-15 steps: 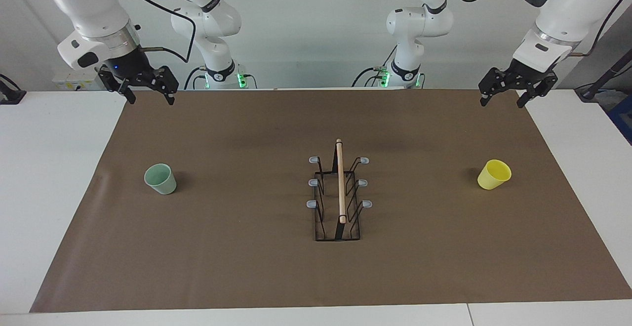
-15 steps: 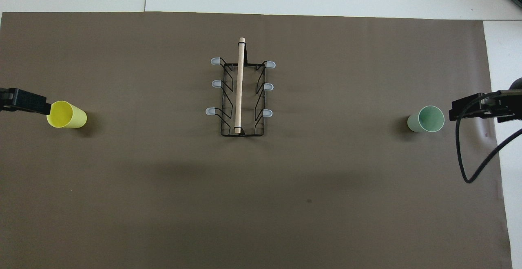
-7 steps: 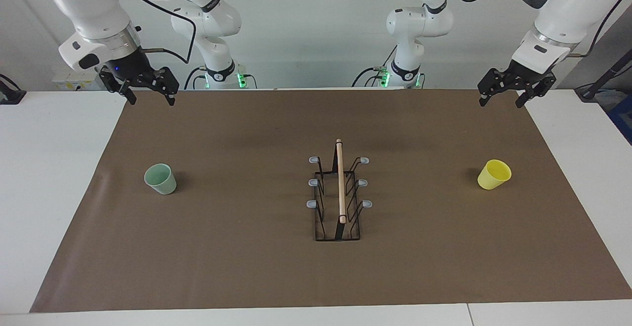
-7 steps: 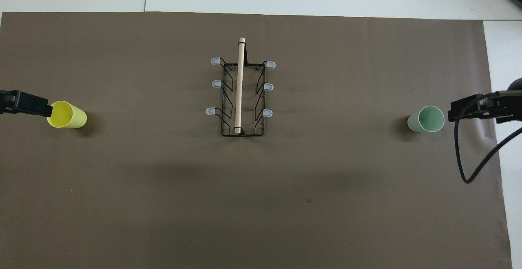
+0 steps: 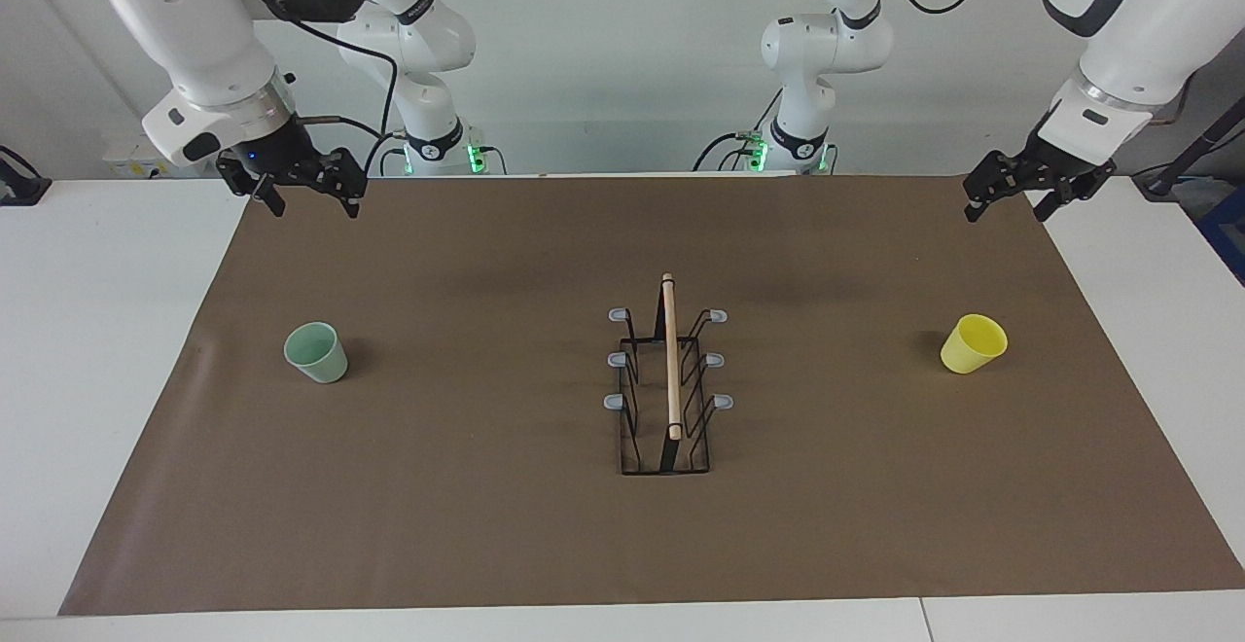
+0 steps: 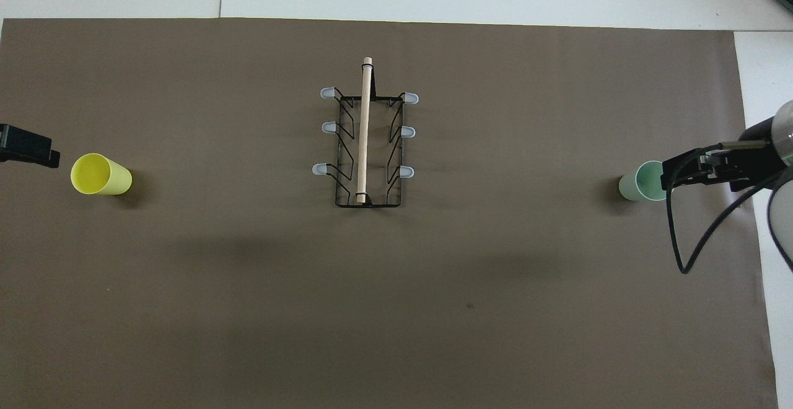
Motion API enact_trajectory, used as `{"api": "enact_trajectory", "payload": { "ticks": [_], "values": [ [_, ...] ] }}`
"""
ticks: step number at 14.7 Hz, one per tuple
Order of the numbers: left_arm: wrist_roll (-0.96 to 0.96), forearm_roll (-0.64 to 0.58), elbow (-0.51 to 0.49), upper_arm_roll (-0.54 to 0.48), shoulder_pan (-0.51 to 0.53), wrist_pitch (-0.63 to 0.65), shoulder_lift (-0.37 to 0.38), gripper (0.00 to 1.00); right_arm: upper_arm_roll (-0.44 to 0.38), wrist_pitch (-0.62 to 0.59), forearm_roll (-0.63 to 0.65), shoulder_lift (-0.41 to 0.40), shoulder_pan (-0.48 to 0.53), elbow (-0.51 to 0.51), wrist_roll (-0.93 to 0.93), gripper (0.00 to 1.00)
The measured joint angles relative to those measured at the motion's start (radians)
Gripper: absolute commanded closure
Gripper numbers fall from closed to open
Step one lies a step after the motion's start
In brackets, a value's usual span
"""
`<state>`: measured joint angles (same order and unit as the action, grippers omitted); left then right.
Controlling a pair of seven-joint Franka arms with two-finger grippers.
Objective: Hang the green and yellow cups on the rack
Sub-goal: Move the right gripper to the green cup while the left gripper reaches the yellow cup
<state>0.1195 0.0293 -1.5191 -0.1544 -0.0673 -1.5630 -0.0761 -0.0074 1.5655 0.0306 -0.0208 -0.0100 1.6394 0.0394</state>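
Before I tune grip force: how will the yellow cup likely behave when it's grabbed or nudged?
The yellow cup looks like thin plastic, so it is probably light and may flex under a hard squeeze. It stands upright on its narrower base on the brown mat, so a sideways nudge could tip it. Tapered and round, it would then likely roll in a curve.

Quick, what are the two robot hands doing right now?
Left gripper: open, empty, up in the air.
Right gripper: open, empty, up in the air.

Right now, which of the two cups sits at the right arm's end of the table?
The green cup; the yellow cup stands at the left arm's end, with the rack between them.
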Motion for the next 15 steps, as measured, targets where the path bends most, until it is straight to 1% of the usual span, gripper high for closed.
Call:
{"api": "enact_trajectory", "payload": {
  "ticks": [4, 7, 9, 13, 15],
  "values": [
    [0.000, 0.109, 0.137, -0.145, 0.001, 0.001, -0.145, 0.00, 0.003, 0.093, 0.113, -0.130, -0.016, 0.016, -0.132, 0.00],
    [-0.020, 0.156, 0.190, -0.213, 0.002, -0.009, -0.229, 0.00, 0.006, 0.134, 0.227, -0.213, -0.056, 0.021, -0.271, 0.00],
    [-0.067, 0.195, 0.195, -0.252, 0.002, -0.016, -0.261, 0.00, 0.007, 0.160, 0.335, -0.228, -0.082, 0.056, -0.385, 0.00],
    [-0.182, 0.304, 0.193, -0.352, 0.009, -0.018, -0.333, 0.00, 0.010, 0.237, 0.552, -0.230, -0.148, 0.182, -0.573, 0.00],
    [-0.259, 0.360, 0.173, -0.379, 0.014, -0.040, -0.375, 0.00, 0.011, 0.259, 0.664, -0.229, -0.183, 0.229, -0.654, 0.00]
  ]
}}
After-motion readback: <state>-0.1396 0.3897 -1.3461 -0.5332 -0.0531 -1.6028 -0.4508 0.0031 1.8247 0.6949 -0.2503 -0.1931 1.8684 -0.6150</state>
